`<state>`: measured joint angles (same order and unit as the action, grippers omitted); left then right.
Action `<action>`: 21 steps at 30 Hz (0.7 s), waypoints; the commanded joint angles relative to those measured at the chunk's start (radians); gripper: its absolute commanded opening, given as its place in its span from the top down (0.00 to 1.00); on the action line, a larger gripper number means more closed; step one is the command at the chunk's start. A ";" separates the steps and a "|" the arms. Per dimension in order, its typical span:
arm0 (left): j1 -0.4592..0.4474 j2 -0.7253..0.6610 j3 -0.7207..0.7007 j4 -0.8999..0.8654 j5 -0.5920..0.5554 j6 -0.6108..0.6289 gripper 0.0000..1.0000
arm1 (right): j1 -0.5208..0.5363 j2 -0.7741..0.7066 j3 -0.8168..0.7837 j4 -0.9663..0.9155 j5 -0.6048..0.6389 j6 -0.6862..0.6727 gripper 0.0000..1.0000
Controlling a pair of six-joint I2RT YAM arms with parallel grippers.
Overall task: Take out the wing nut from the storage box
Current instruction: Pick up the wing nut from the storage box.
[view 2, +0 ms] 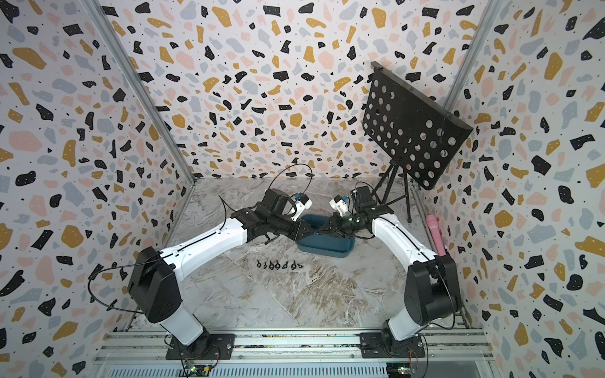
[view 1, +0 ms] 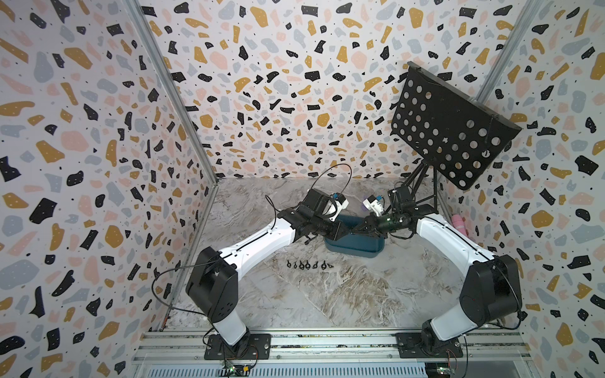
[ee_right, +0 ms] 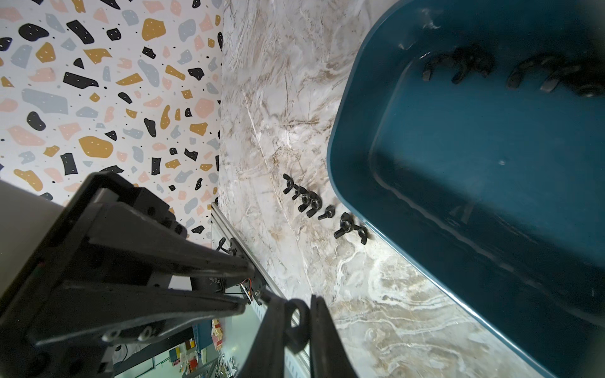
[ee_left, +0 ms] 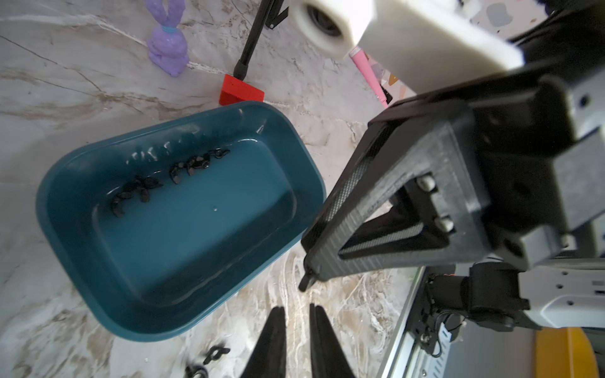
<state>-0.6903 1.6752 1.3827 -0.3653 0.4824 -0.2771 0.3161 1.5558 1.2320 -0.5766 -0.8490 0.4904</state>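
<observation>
The storage box (view 1: 353, 251) (view 2: 324, 251) is a dark teal tub standing on the marble top behind the middle. Several black wing nuts (ee_left: 193, 165) (ee_right: 458, 63) lie along one side of its floor. My right gripper (ee_right: 296, 299) is shut on one wing nut (ee_right: 296, 324) (ee_left: 306, 281), held in the air over the box's near rim. My left gripper (ee_left: 297, 307) points tip to tip at it. Its jaws stand a narrow gap apart with nothing between them, and the nut sits just past their tips. Both grippers meet over the box in both top views (view 1: 353, 230).
A row of several wing nuts (view 1: 307, 265) (ee_right: 311, 204) lies on the marble just in front of the box. Behind the box are a red block (ee_left: 240, 91), a purple bunny figure (ee_left: 168, 42) and a black perforated music stand (view 1: 448, 127); a pink microphone lies off to the right.
</observation>
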 commanded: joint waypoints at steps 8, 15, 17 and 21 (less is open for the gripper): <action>-0.003 0.049 0.026 0.114 0.126 -0.086 0.90 | -0.003 -0.050 0.026 -0.025 -0.013 -0.009 0.97; -0.002 0.047 0.003 0.152 0.116 -0.124 0.89 | -0.003 -0.048 0.026 -0.020 -0.019 -0.007 0.97; 0.004 0.043 -0.003 0.155 0.093 -0.132 0.87 | -0.003 -0.051 0.025 -0.020 -0.019 -0.007 0.97; 0.012 0.038 -0.006 0.152 0.063 -0.135 0.84 | -0.003 -0.057 0.020 -0.019 -0.020 -0.006 0.97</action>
<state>-0.6838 1.7172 1.3861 -0.2756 0.5598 -0.4049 0.3069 1.5433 1.2320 -0.5922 -0.8448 0.4900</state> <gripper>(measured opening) 0.159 0.141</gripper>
